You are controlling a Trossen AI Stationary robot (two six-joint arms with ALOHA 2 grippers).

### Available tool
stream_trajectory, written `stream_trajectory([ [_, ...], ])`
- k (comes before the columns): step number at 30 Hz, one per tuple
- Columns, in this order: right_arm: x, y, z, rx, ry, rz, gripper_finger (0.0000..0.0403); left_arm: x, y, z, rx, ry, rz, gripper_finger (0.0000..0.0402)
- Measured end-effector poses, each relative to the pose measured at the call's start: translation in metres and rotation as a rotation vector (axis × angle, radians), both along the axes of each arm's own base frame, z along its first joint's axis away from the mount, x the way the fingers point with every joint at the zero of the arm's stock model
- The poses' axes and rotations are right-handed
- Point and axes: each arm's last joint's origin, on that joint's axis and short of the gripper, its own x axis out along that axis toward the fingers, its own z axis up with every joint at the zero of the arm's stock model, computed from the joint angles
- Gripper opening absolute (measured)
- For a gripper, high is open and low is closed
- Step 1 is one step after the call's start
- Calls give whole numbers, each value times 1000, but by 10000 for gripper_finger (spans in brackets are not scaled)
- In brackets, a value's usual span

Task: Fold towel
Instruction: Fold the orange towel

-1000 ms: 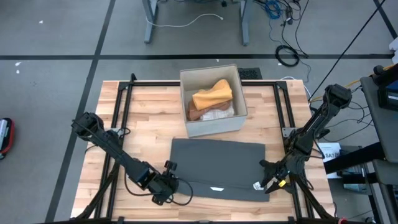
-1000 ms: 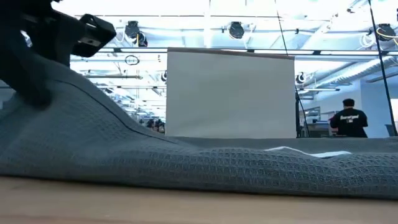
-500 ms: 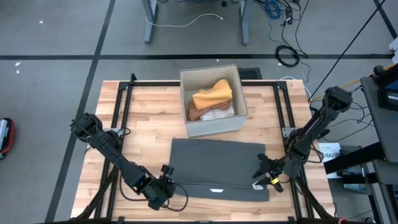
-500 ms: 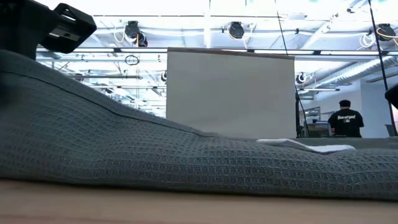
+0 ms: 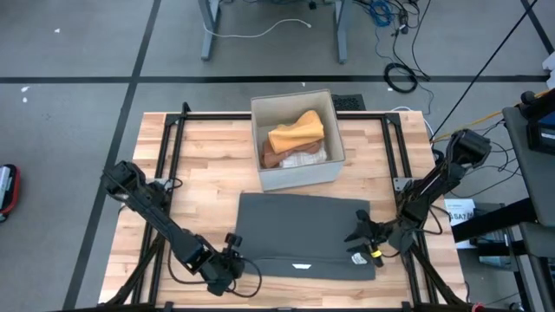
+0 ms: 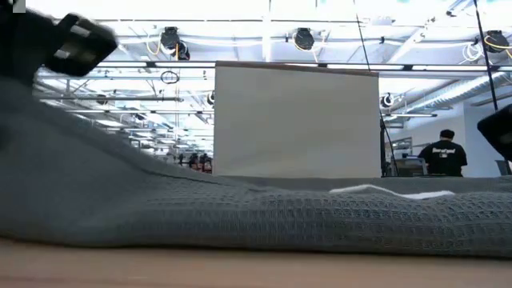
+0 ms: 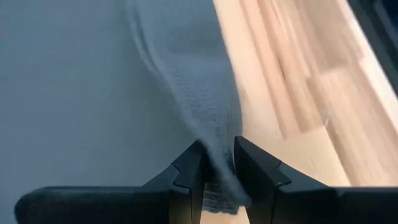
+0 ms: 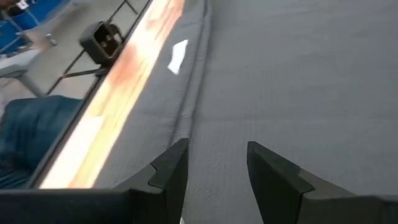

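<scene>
Your left gripper [image 7: 217, 163] is pinching the near-left corner of the grey towel [image 5: 303, 234], which is lying on the tabletop [image 5: 208, 165] before the box [image 5: 295, 139]. Your right gripper [image 8: 214, 163] is hovering spread above the towel's right edge.

A grey tiled floor [image 5: 78, 52] surrounds the light wooden table [image 5: 208, 165], crossed by dark seams and strewn with loose cables [image 5: 395, 43] near the legs of a desk [image 5: 212, 30]. Beyond the table, round lamps [image 6: 303, 38] hang from a bright, open industrial ceiling, and a person in a dark shirt [image 6: 445, 154] stands with back turned at a far workstation.
</scene>
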Motion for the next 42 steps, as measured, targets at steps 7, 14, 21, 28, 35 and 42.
stream_trajectory([
  [7, 9, -7, -6, -73, -24, -111, 148, 3, -11, -46, -11, 110, -49, 90],
  [14, 15, -12, -6, -68, -27, -146, 148, 3, -23, -53, -5, 28, -64, 90],
  [21, 14, -12, -7, -68, -20, -148, 148, -7, -36, -51, 76, -49, -109, 90],
  [28, 13, -20, -15, -84, 66, -207, 148, -20, -46, -52, 146, -102, -155, 90],
  [35, 10, -33, -25, -102, 181, -321, 148, -25, -52, -51, 158, -124, -189, 90],
  [42, 12, -37, -26, -101, 191, -356, 148, -24, -54, -50, 122, -126, -193, 104],
])
